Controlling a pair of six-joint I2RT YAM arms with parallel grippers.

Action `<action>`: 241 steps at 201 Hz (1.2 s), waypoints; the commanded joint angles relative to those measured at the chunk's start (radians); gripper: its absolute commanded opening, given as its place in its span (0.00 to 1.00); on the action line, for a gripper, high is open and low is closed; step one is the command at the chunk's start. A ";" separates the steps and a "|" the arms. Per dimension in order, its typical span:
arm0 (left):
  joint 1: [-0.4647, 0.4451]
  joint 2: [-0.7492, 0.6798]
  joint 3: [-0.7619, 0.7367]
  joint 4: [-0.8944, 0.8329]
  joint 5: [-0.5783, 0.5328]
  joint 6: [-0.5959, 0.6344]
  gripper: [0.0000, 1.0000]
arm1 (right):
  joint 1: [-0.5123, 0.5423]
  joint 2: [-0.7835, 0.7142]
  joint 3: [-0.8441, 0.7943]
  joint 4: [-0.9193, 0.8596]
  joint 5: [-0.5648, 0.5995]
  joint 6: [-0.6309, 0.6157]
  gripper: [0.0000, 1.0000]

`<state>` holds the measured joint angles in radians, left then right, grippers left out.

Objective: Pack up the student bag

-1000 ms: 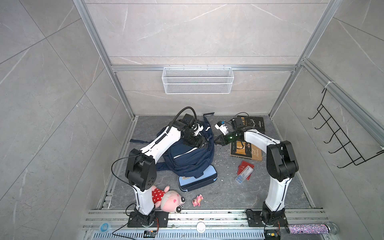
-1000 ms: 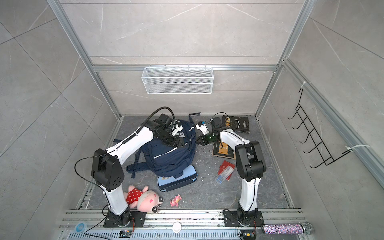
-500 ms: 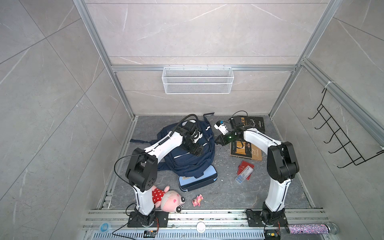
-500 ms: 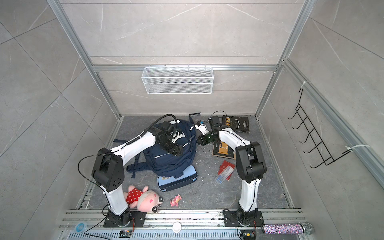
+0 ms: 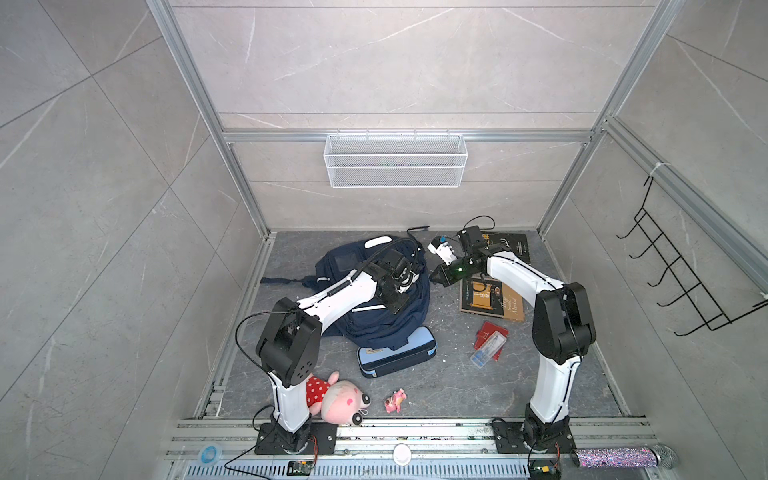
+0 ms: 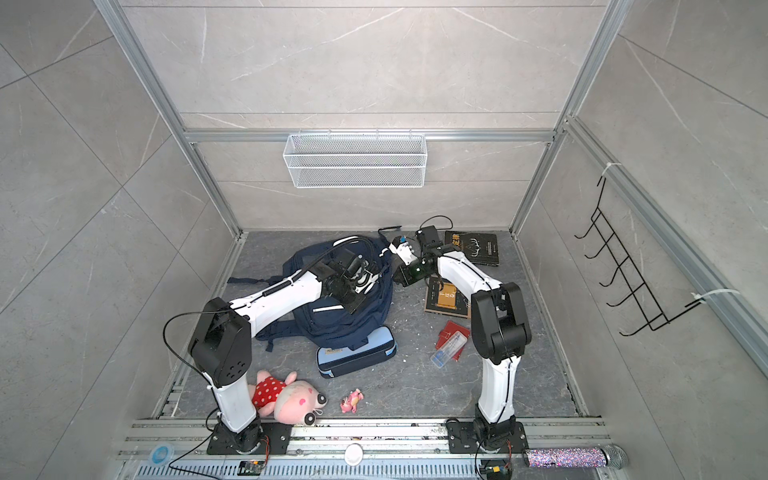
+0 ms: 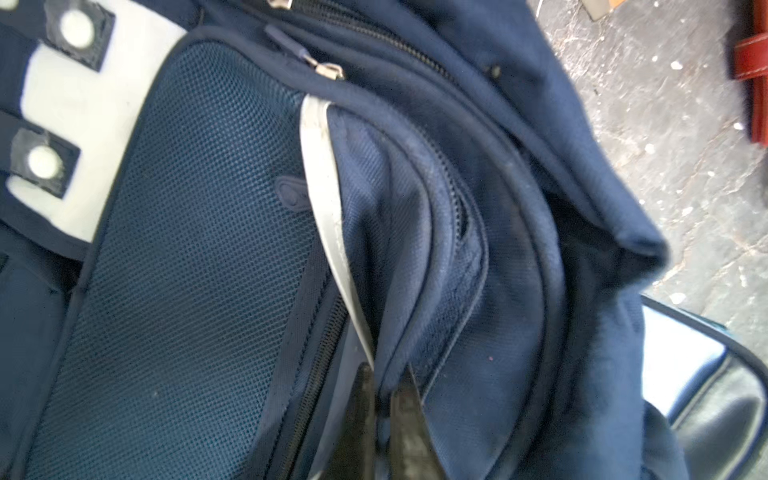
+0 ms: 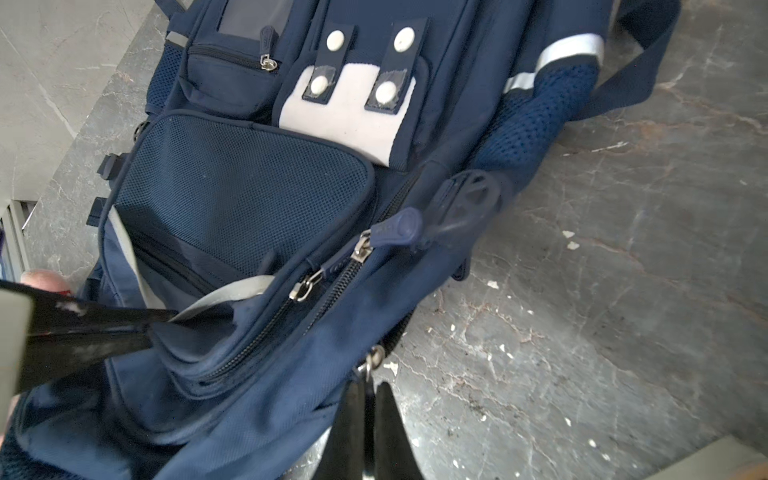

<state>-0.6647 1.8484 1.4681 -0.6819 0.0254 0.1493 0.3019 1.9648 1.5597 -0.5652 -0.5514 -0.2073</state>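
The student bag (image 5: 386, 328) (image 6: 349, 332) lies flat on the grey floor, navy with a grey-white front patch (image 8: 345, 120) and pale reflective stripes (image 7: 322, 183). My left gripper (image 7: 384, 388) (image 5: 397, 308) is over the bag's front and is shut on the piped edge of a front pocket, beside a stripe. The right wrist view shows that grip from the side, with the left gripper (image 8: 162, 322) pinching the pocket rim. My right gripper (image 8: 368, 388) (image 5: 435, 276) is at the bag's right side, shut on a zip pull below its metal ring (image 8: 376, 360).
A light-blue pencil case (image 5: 397, 357) lies against the bag's near edge. Two books (image 5: 492, 301) (image 5: 509, 245) and a red case with a clear pen box (image 5: 490, 340) lie to the right. A plush pig (image 5: 336, 397) and a small pink toy (image 5: 395, 401) are near the front rail.
My left gripper has come down over the bag's front and has gone from open to shut on the pocket edge. The right arm has kept its place.
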 commanded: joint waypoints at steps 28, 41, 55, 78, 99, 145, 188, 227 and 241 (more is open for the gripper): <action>0.104 -0.009 0.123 0.018 0.023 -0.181 0.00 | 0.009 -0.043 0.004 -0.010 -0.020 -0.030 0.00; 0.146 -0.018 0.144 0.022 0.070 -0.233 0.00 | 0.015 -0.075 -0.029 -0.001 -0.014 -0.035 0.00; 0.175 -0.020 0.162 0.021 0.095 -0.263 0.00 | 0.027 -0.107 -0.061 0.000 0.007 -0.044 0.00; 0.199 -0.013 0.188 0.026 0.115 -0.294 0.00 | 0.050 -0.150 -0.084 -0.023 0.043 -0.060 0.00; 0.209 0.003 0.216 0.048 0.145 -0.330 0.00 | 0.091 -0.185 -0.089 -0.038 0.062 -0.060 0.00; 0.229 0.048 0.343 0.074 0.227 -0.502 0.00 | 0.223 -0.248 -0.130 -0.031 0.105 -0.024 0.00; 0.237 0.134 0.558 0.004 0.247 -0.654 0.00 | 0.333 -0.289 -0.177 -0.008 0.154 0.017 0.00; 0.253 0.178 0.580 0.124 0.340 -0.840 0.00 | 0.344 -0.362 -0.332 0.208 0.130 0.213 0.00; 0.252 0.175 0.581 0.130 0.339 -0.831 0.00 | 0.313 -0.393 -0.420 0.301 0.110 0.300 0.00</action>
<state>-0.4332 2.0415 2.0079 -0.7582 0.3103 -0.5503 0.6281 1.6363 1.2602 -0.3923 -0.3771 -0.0822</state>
